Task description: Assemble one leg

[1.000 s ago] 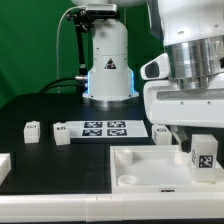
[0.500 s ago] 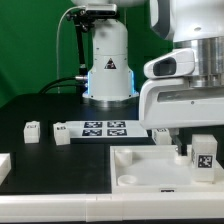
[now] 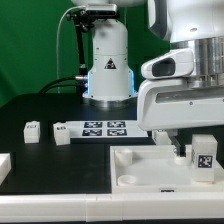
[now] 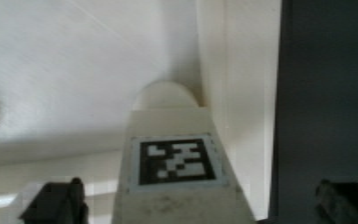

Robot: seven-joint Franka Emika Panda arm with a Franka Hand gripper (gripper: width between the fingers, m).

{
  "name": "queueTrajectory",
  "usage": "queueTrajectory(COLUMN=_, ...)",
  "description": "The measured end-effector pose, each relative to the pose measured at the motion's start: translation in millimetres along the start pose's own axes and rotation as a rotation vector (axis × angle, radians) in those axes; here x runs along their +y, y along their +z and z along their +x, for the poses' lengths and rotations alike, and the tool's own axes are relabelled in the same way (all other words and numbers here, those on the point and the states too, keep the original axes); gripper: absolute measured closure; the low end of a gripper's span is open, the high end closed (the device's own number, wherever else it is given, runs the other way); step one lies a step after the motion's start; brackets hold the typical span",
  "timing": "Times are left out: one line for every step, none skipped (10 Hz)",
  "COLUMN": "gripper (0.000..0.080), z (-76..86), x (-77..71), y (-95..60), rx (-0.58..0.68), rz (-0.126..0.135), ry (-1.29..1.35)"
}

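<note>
The exterior view is bright and evenly lit, with soft shadows; the white tray (image 3: 135, 160) and arm housing (image 3: 190, 90) nearly wash out, the housing fairly sharp, while the black table (image 3: 40, 105) reads dim. The wrist view is greyer and soft; on the leg (image 4: 172, 110) only the tag (image 4: 176, 160) looks fairly crisp, and the fingertips (image 4: 55, 200) are dark smudges

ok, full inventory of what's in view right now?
leg: 1, white with black-and-white tag, on the tray at the exterior view's right, between the fingers
tray: 1, white, front of table
other tagged blocks: 3, white, two left of the marker board, one right
marker board: 1, white, mid table
cut-off piece: 1, white, left edge
table: 1, black
robot base: 1, white, back
gripper: 1, dark fingertips, open, straddling the leg
</note>
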State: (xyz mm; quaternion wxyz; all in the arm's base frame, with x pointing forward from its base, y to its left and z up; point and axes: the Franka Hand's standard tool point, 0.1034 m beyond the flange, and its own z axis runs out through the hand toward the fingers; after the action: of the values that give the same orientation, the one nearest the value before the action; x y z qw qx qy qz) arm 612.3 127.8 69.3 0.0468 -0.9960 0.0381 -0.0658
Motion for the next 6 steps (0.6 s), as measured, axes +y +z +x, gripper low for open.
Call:
queueTrajectory(gripper=0.0198, z=0.0, x=0.0, y=0.0, rx=0.0, rz=0.0, ry=0.0)
queueTrajectory(gripper=0.0372, z=0.0, x=0.0, y=0.0, rx=0.0, rz=0.0, ry=0.0)
queueTrajectory(gripper=0.0372, z=0.2, x=0.9, y=0.0, rx=0.0, rz=-0.001, ry=0.001)
queueTrajectory(gripper=0.0502, z=0.6, x=4.9, y=0.1, rx=0.0, rz=-0.006, ry=0.004)
queueTrajectory(gripper=0.0503, z=0.5, x=4.3, y=0.2, rx=0.0, rz=-0.005, ry=0.003)
queueTrajectory(gripper=0.0503, z=0.5, x=4.5, y=0.2, rx=0.0, rz=-0.004, ry=0.035)
